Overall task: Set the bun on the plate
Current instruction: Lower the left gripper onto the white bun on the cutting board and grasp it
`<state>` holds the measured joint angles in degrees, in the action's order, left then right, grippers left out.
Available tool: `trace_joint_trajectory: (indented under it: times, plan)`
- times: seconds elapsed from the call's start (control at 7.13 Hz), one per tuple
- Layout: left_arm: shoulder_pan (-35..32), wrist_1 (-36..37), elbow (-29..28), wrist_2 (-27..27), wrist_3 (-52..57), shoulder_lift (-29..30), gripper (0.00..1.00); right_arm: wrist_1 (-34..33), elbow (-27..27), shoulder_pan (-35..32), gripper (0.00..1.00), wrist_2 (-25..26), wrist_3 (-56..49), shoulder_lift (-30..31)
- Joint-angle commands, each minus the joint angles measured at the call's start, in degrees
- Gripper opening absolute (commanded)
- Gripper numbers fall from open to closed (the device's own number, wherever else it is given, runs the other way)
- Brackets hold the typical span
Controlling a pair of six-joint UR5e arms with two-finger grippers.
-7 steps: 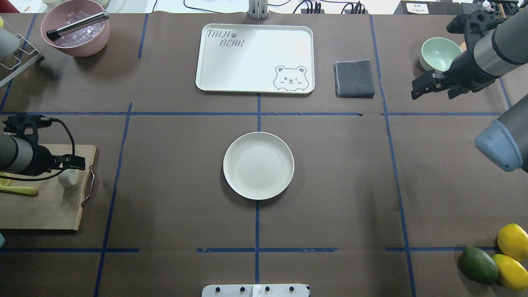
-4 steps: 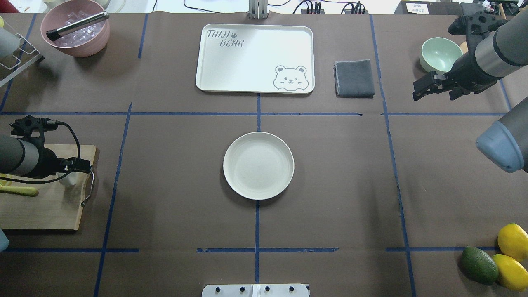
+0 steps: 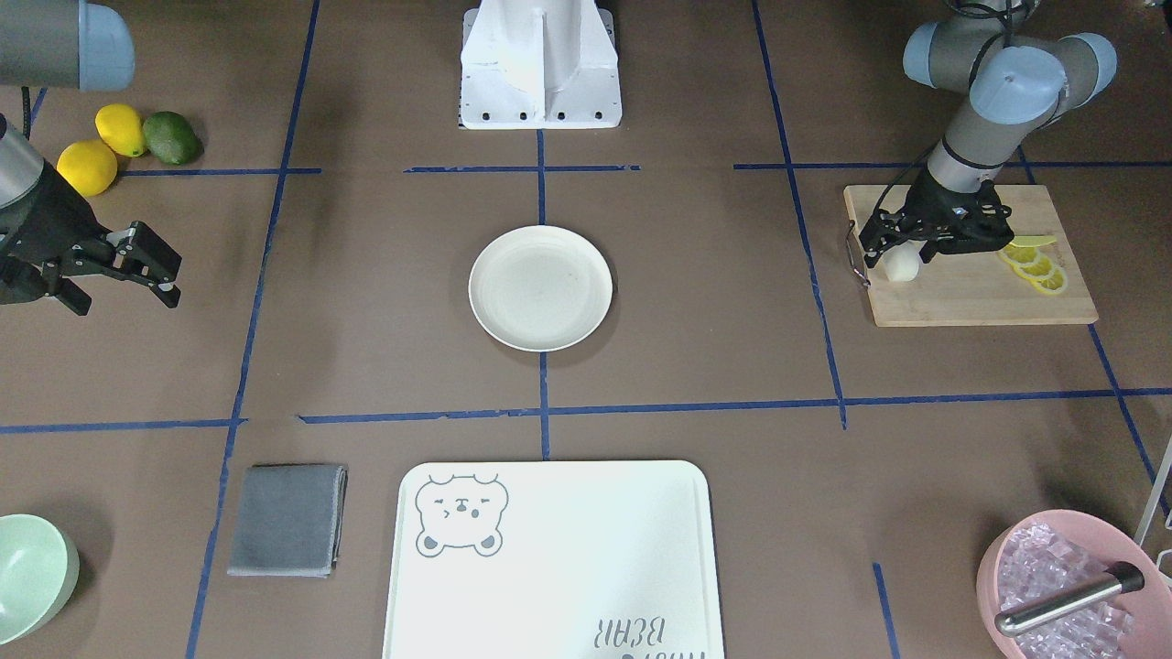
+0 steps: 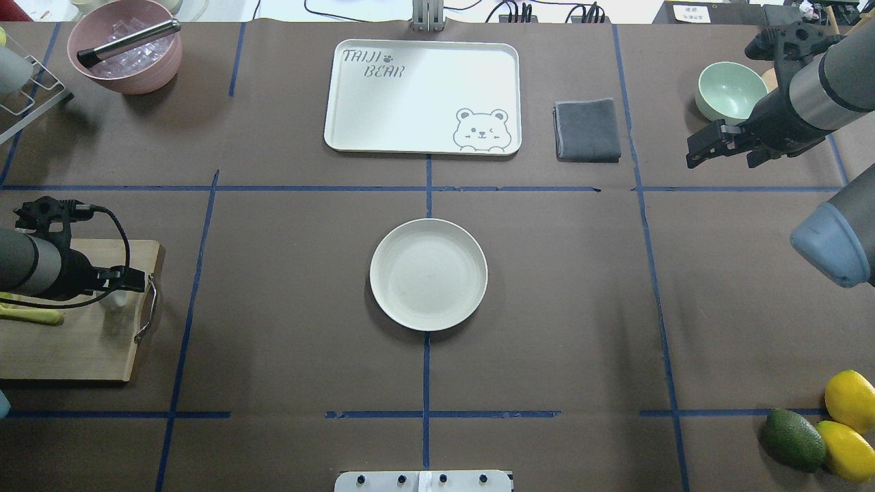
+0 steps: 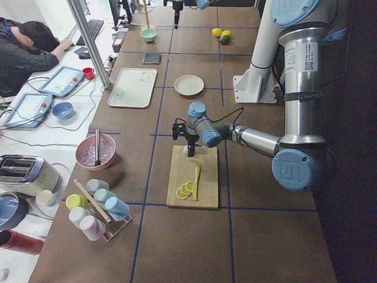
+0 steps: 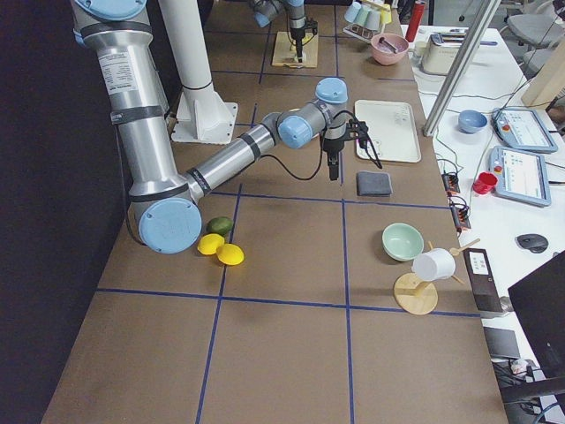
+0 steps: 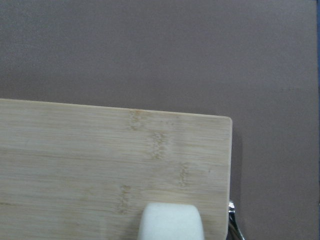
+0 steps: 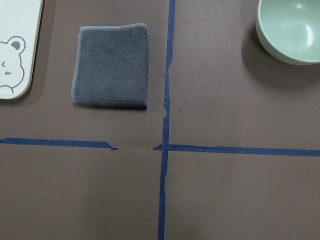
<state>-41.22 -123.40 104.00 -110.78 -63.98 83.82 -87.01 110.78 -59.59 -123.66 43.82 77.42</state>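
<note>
Going by the overhead view, 12 o'clock being the far edge of the tabletop (image 4: 287, 273). Way out at 9 o'clock from the plate (image 4: 428, 275) there's a wooden cutting board (image 4: 68, 348). The bun (image 3: 903, 267) sits on it, close to the edge that faces the plate and just beside the metal handle (image 4: 147, 311). So it's on the board, well apart from the plate.

The left end effector (image 3: 895, 249) hangs right over the bun, fingers spread with the bun between them. From the front view it doesn't look like it's pinching. Some lemon slices (image 3: 1035, 265) lie on the same board, at 9 o'clock from the bun.

The plate is dead centre on the tabletop. The bear-printed tray (image 4: 424, 96) is at 12 o'clock from it, and a folded grey cloth (image 4: 587, 130) is at about 1.

Out around 2 o'clock the right end effector (image 4: 694, 156) hovers above the tabletop with its fingers spread, between the cloth and a mint-green bowl (image 4: 728, 89).
</note>
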Motion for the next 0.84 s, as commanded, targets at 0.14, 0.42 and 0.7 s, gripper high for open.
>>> trace_joint_trajectory:
  times: [0.14, 0.42, 0.7]
  plan:
    - [0.0, 0.1, 0.7, -0.2, 0.1, -0.7, 0.77, 0.0, 0.0, 0.0, 1.00, 0.0, 0.2, 0.0]
    - [0.0, 0.1, 0.6, -0.2, 0.1, -0.7, 0.71, 0.1, 0.0, 0.0, 1.00, 0.0, 0.2, 0.1]
    - [0.0, 0.1, 0.7, -0.2, 0.1, -0.7, 0.59, 0.2, 0.0, 0.0, 1.00, 0.0, 0.2, 0.4]
